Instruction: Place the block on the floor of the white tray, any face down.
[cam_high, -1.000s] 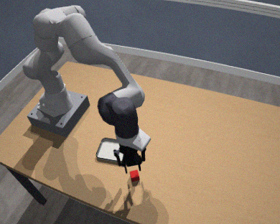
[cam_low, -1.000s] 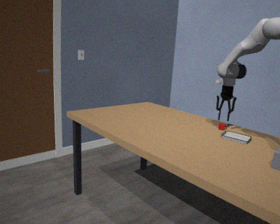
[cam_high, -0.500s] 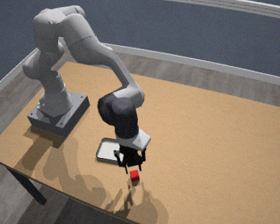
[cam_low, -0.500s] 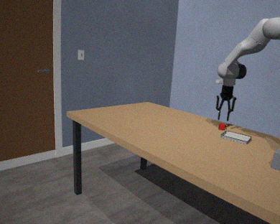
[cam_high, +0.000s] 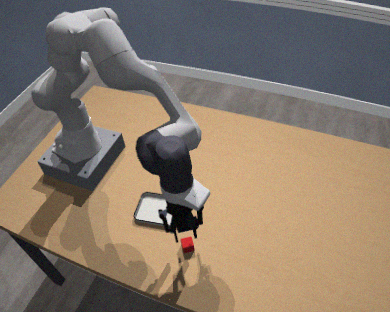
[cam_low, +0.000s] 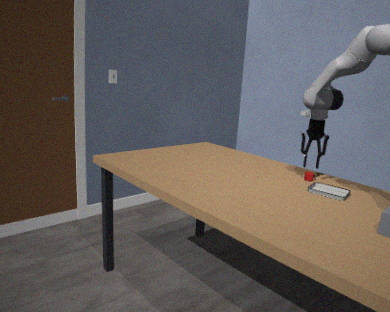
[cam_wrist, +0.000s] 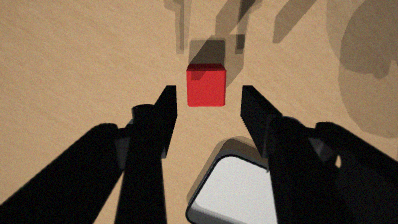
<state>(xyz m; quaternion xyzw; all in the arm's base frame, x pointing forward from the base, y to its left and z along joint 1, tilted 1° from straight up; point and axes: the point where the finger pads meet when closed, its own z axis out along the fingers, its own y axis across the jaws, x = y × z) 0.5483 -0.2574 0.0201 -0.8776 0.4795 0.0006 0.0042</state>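
Note:
A small red block (cam_high: 187, 244) lies on the wooden table near the front edge, just right of the white tray (cam_high: 149, 210). My gripper (cam_high: 184, 235) hangs a little above the block, partly open and empty. In the wrist view the block (cam_wrist: 205, 85) sits just beyond the gap between my two black fingers, and a corner of the tray (cam_wrist: 232, 191) shows below. In the side view the gripper (cam_low: 312, 161) hovers clearly above the block (cam_low: 309, 175) and the tray (cam_low: 328, 190).
The robot base (cam_high: 81, 157) stands at the table's left side. The table's front edge runs close below the block. A strip of grey floor borders the far side of the table.

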